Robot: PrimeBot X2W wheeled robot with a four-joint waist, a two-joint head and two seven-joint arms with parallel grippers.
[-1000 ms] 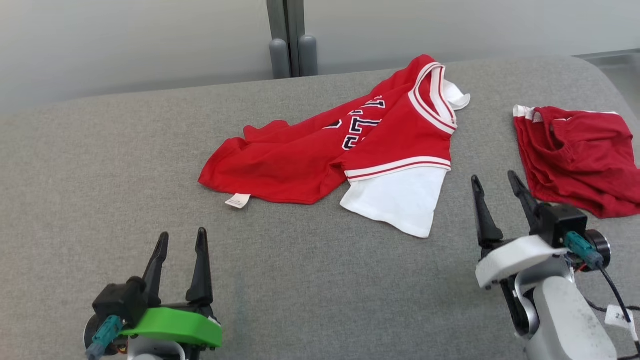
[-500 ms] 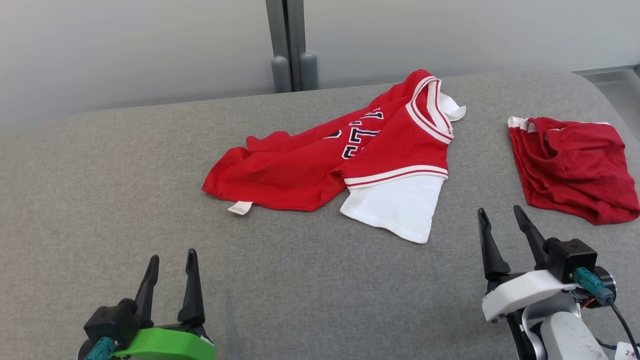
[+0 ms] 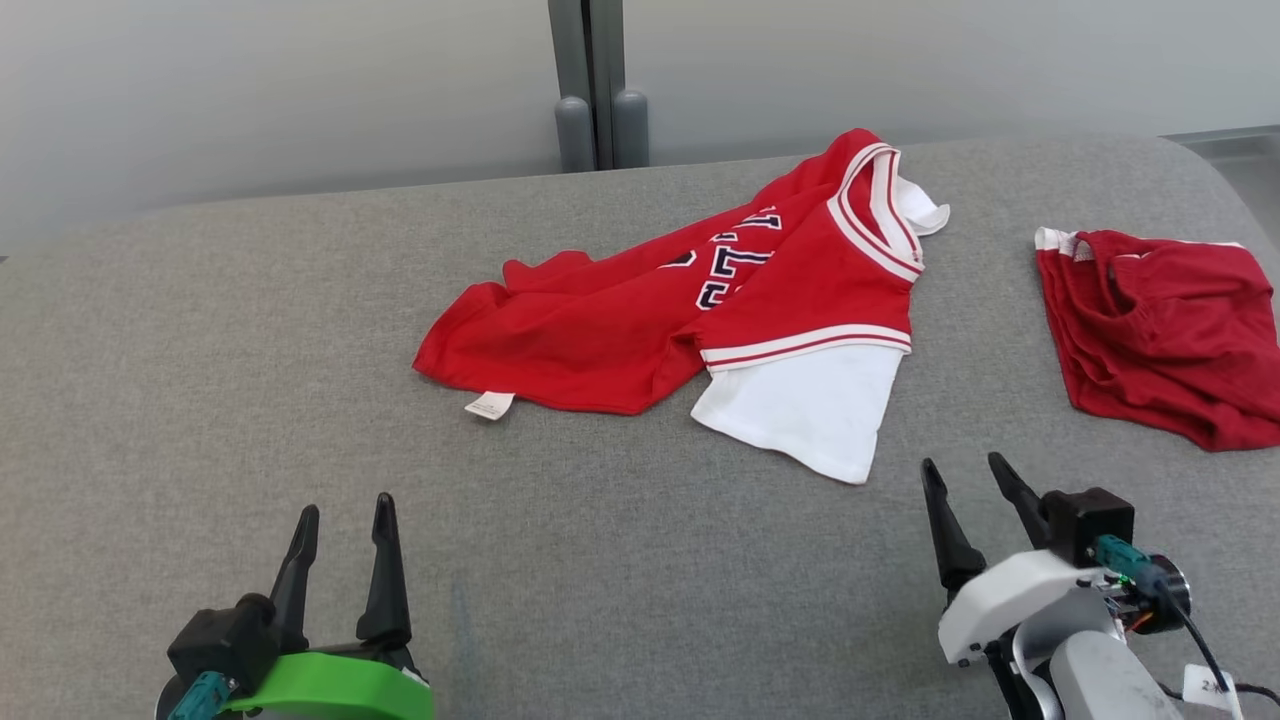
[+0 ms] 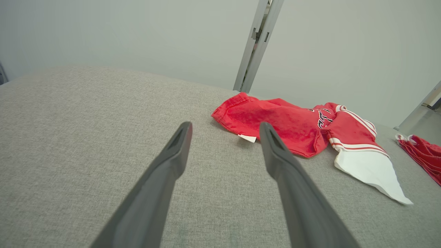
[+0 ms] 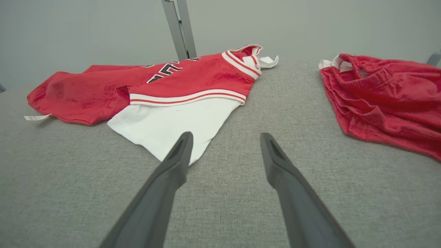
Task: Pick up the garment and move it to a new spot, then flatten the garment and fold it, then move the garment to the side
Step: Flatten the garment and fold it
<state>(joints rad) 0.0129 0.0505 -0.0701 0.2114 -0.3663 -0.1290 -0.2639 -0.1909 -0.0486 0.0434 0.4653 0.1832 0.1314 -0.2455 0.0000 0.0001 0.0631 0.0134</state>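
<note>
The garment (image 3: 600, 330), a red jersey with dark lettering, striped trim and a white sleeve (image 3: 800, 410), lies crumpled on the grey padded surface (image 3: 200, 380), centre-back. A small white tag (image 3: 489, 405) sticks out at its near left edge. My left gripper (image 3: 345, 505) is open at the lower left, well short of the tag. My right gripper (image 3: 965, 462) is open at the lower right, just beyond the sleeve's near corner. The left wrist view has the garment (image 4: 275, 120) ahead and right of the open left gripper (image 4: 224, 124). The right wrist view shows the sleeve (image 5: 165, 124) just past the open right gripper (image 5: 226, 135).
A second red garment (image 3: 1160, 320), bunched with a white waistband edge, lies at the far right near the surface's rounded edge. A grey post (image 3: 590, 80) stands behind the surface against a pale wall. Bare grey fabric spreads across the left and front.
Both grippers have drawn back toward me, the right one more, from beside the second red garment to near the sleeve's corner. The head view has shifted a little. Both garments lie unmoved.
</note>
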